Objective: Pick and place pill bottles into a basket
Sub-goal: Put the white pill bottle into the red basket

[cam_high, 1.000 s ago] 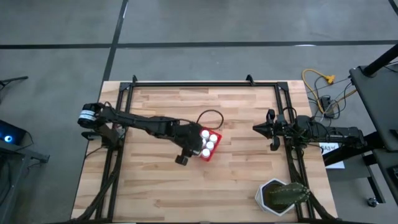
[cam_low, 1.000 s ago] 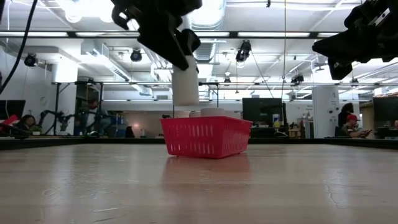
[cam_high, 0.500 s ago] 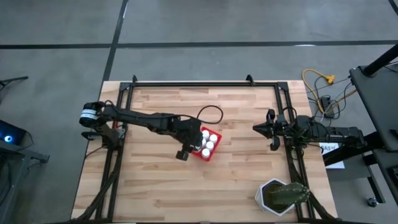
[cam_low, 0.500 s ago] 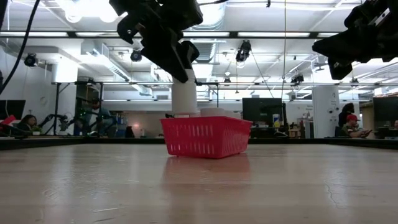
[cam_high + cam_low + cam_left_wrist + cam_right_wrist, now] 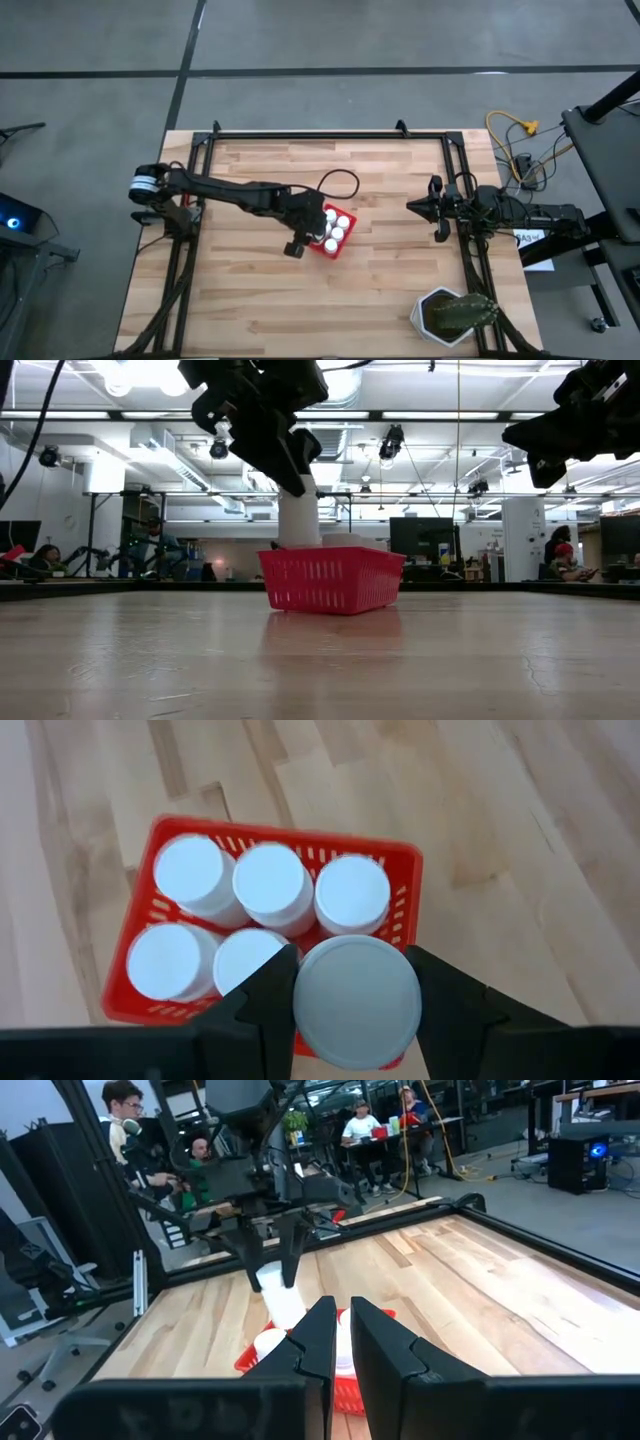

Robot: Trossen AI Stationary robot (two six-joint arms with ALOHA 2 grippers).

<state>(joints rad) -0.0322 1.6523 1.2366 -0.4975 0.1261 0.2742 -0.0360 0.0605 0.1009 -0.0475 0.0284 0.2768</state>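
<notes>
White pill bottles [image 5: 270,880] (6, white-capped) and a bright red slotted basket [image 5: 405,900].

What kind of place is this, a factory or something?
More likely a robotics lab or workshop: people sit at desks behind the wooden table, dark computer monitors line the back, and lights hang from an open industrial ceiling.

We see the red basket [image 5: 408,890], a low rectangular plastic tray with slotted walls, resting flat near the middle of the table with five white round-capped pill bottles [image 5: 272,885] standing upright inside, three in one row and two in the other. We see the sixth bottle [image 5: 356,1002], upright and raised over the one unfilled corner, its lower end inside the rim.
</notes>
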